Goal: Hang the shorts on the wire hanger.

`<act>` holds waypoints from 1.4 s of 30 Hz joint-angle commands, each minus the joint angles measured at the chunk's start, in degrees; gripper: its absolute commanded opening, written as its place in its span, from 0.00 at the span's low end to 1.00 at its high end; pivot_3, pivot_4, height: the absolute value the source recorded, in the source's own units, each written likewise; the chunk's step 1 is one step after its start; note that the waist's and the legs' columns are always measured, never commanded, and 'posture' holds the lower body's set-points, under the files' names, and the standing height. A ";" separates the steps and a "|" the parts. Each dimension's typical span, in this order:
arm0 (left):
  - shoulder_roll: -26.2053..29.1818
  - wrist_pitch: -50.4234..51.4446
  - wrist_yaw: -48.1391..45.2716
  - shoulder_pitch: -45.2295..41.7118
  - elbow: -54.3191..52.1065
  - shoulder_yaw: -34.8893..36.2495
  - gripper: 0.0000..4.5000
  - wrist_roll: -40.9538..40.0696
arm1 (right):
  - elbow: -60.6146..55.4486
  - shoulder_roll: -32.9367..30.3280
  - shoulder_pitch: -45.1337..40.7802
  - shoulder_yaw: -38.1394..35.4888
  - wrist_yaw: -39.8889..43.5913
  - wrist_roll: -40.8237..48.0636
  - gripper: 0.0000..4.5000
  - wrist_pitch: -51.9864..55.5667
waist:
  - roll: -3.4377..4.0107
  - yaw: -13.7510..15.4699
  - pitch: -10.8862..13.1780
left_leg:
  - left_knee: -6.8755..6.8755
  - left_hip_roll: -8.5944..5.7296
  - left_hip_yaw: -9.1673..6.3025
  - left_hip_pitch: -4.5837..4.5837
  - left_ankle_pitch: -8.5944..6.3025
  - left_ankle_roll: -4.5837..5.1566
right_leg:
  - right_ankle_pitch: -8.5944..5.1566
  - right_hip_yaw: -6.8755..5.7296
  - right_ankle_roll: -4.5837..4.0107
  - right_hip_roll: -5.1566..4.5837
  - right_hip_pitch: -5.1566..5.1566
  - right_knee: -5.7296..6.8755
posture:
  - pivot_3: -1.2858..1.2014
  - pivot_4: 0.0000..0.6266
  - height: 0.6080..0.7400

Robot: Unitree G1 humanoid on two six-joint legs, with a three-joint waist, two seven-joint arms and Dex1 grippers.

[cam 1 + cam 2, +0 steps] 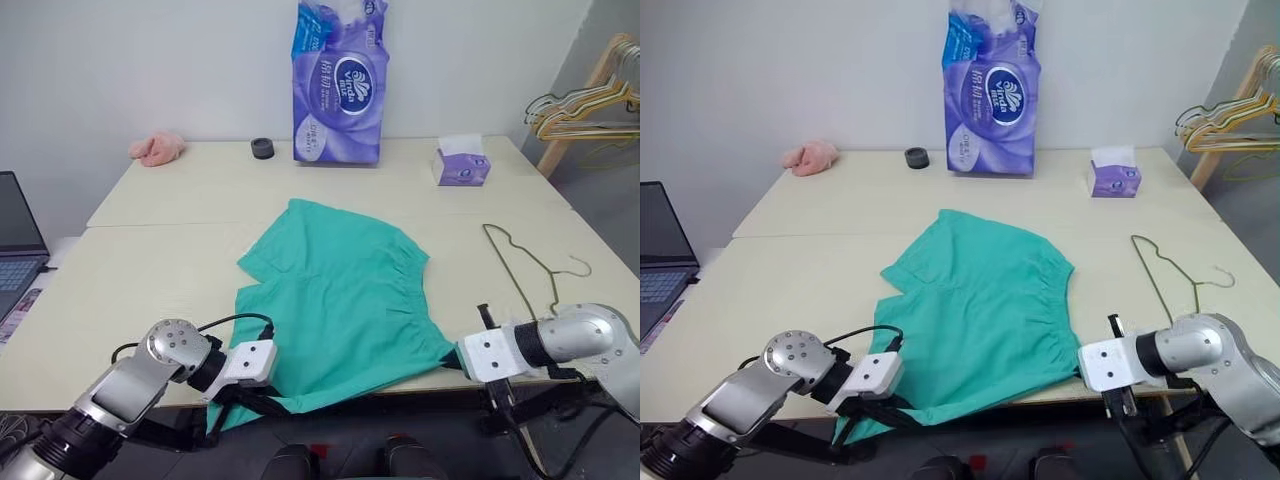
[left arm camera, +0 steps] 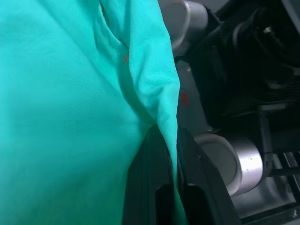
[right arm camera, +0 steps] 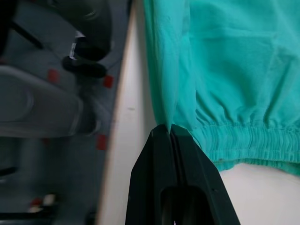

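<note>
Plainly, the shorts (image 1: 345,300) are thin, limp cloth: light, easy to pinch, and sure to sag or fold wherever they are not held. They lie spread on the worktop (image 1: 140,290), their near edge hanging over its front. The left hand (image 2: 165,154) is closed on a fold of that hanging edge, cloth running down between its fingers. The right hand (image 3: 169,136) is closed too, pinching the fabric just beside the gathered waistband. Two spread holds near the waistband look the best way to keep the cloth open.

The hanger (image 1: 525,265) lies flat on the worktop, just right of the shorts, apart from them; being thin wire, it would likely slide and flex easily.

At the back stand a tall purple tissue pack (image 1: 338,85) and a small tissue box (image 1: 461,165) with a white sheet showing from its top.
</note>
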 commanded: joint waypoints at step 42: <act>-21.95 9.59 22.34 -17.67 -2.47 4.66 0.99 -5.56 | 8.58 27.19 1.93 -36.18 -47.64 11.61 0.66 42.95 | 0.12 -0.23 -0.09 | -0.04 -0.13 0.07 -0.19 0.00 -0.06 | 0.21 0.19 -0.11 -0.01 -0.07 0.06 | 0.45 0.08 1.00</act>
